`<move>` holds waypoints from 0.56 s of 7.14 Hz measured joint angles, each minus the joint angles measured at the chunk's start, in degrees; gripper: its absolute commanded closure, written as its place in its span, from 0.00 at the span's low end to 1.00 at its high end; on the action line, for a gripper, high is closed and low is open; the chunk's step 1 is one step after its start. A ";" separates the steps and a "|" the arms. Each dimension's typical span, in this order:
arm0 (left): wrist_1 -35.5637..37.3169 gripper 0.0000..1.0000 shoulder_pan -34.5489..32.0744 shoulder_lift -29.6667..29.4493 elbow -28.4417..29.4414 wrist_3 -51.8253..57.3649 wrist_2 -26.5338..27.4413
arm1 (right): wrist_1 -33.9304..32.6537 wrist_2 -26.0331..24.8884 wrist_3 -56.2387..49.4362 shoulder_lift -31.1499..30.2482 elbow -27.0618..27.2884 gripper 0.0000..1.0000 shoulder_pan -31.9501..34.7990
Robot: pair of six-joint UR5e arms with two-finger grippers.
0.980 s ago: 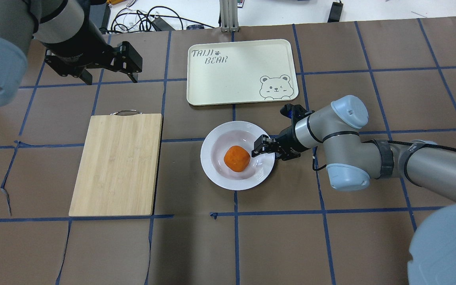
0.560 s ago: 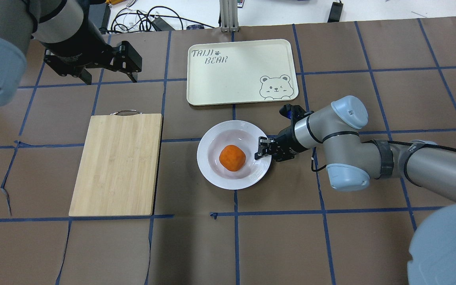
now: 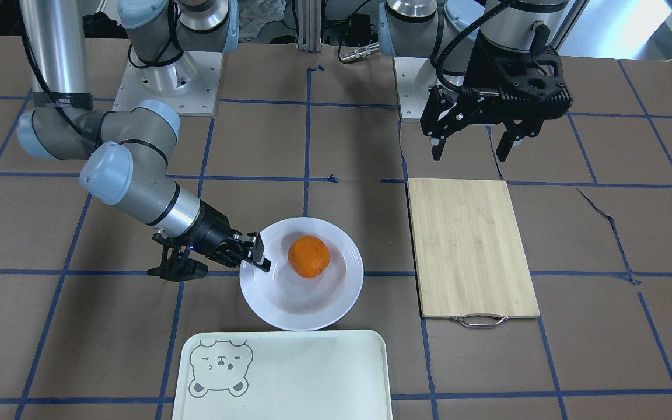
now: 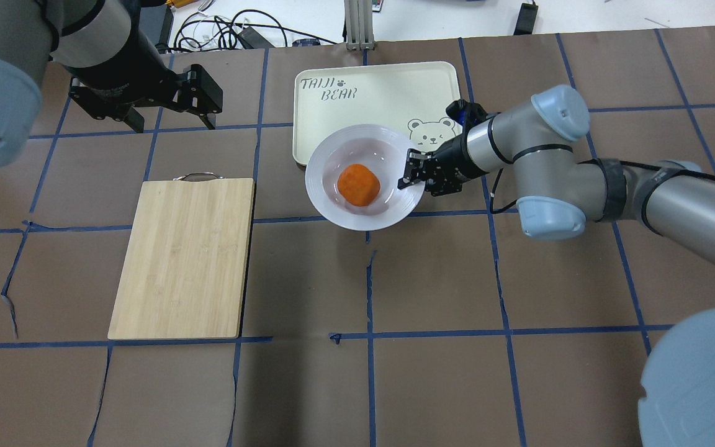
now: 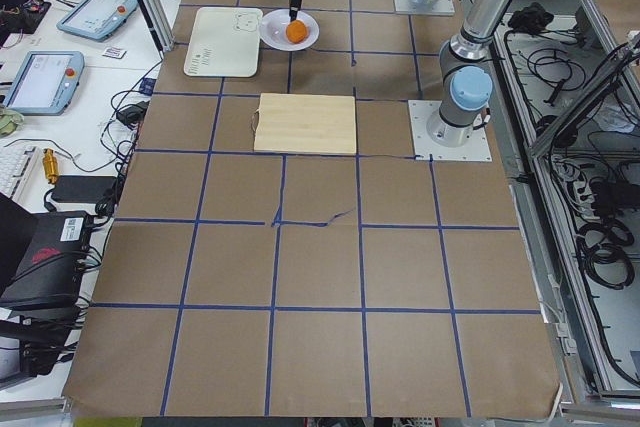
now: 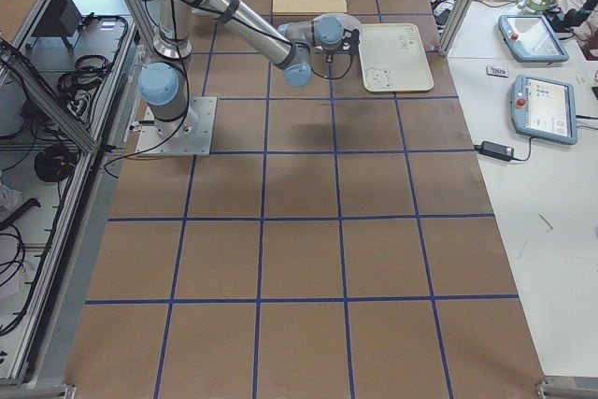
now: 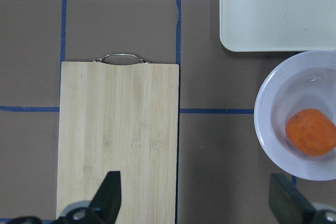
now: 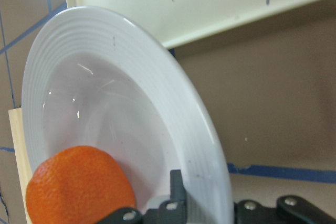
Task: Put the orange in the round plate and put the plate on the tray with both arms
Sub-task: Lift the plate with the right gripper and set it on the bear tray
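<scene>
The right end effector (image 4: 415, 171) is clenched on the rim of the plate (image 4: 317, 186), with a finger on either side of the rim. The orange (image 4: 357, 184) sits in the plate's sunken centre. Seen from overhead, the plate overlaps the near edge of the tray (image 4: 376, 87), beside the bear drawing. The left end effector (image 3: 469, 153) hangs released, fingers spread wide, above the tabletop (image 4: 432, 372) near the cutting board (image 4: 184, 257).

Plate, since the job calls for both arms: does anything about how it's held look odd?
Yes. Only the right pincer pinches the plate, at one rim, with the orange inside, by the tray's edge. The left pincer hangs open, apart, past the board.
</scene>
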 measured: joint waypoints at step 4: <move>0.00 0.00 0.00 -0.01 -0.07 0.00 0.00 | 2.79 -3.71 6.73 19.90 -27.30 1.00 -0.17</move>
